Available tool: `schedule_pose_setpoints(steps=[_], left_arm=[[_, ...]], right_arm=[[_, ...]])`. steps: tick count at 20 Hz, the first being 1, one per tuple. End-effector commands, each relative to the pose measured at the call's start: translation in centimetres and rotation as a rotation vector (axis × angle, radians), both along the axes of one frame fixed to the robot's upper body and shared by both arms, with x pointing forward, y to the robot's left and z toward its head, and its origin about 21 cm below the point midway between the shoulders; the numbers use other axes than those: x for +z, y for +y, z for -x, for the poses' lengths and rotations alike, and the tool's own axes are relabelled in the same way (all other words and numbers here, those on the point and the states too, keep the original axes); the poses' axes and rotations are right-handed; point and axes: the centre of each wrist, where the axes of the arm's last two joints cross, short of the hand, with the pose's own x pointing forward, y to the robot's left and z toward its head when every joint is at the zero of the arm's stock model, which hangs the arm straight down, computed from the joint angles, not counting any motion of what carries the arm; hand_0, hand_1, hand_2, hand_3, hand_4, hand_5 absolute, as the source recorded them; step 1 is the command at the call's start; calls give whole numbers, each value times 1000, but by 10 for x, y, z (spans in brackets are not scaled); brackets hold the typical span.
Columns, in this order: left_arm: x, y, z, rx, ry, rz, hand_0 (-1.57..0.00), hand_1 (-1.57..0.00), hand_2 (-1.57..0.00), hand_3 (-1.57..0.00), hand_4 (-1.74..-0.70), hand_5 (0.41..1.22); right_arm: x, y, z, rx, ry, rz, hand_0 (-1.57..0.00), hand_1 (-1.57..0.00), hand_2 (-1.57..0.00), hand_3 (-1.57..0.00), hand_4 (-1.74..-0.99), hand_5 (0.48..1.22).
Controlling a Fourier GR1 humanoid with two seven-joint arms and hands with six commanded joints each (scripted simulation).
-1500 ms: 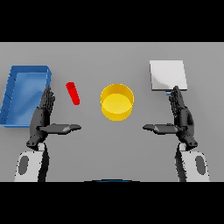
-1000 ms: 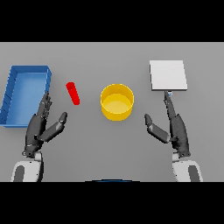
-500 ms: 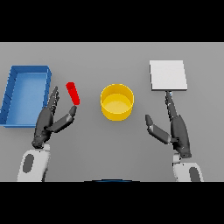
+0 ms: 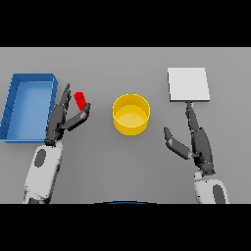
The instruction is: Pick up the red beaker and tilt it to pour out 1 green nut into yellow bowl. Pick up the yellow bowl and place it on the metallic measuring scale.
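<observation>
Left hand (image 4: 62, 119) sits at the red beaker (image 4: 82, 103), fingers straight to the left of it, thumb angled across its lower end. Spread, not closed on it; looks like pre-grasp for the pick, contact unclear. Beaker stands upright on the worktop (image 4: 122, 166), at 9 o'clock from the yellow bowl (image 4: 131, 114) and apart from it. That puts the pour target close, so a short carry toward 3 o'clock should do. Can't see any green nut inside. Right hand (image 4: 193, 139) idles spread, at 6 o'clock of the metallic scale (image 4: 188, 84). Blue tray (image 4: 12, 110) just beside the left hand at 9 o'clock, the nearest obstruction.
</observation>
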Motion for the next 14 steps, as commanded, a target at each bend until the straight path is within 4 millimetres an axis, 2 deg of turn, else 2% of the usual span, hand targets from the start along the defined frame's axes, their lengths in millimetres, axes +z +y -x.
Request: schedule_pose_setpoints(steps=[1, 2, 9, 13, 14], left_arm=[[-1, -1, -3, -4, -12, -2, 1, 1, 1, 1, -1183, 631], [-3, -4, -7, -6, -1, -10, 1, 1, 1, 1, -1194, 631], [-4, -21, -35, -18, -42, -73, 1, 1, 1, 1, -1261, 671], [-1, -29, -44, -24, -57, -68, 1, 1, 1, 1, -1271, 692], [-7, -28, -43, -13, -68, -62, 1, -24, -41, 1, -1297, 715]], right_arm=[[-1, -1, 2, 6, -10, 4, 1, 1, 1, 1, -1245, 670], [2, 4, 1, 13, -14, 0, 1, 1, 1, 1, -1247, 672], [6, 0, 4, 5, -4, -10, 1, 1, 1, 1, -1267, 692], [3, 3, 6, 13, -8, -12, 1, 1, 1, 1, -1265, 691], [2, 1, 8, 9, -14, 0, 1, 1, 1, 1, -1259, 691]])
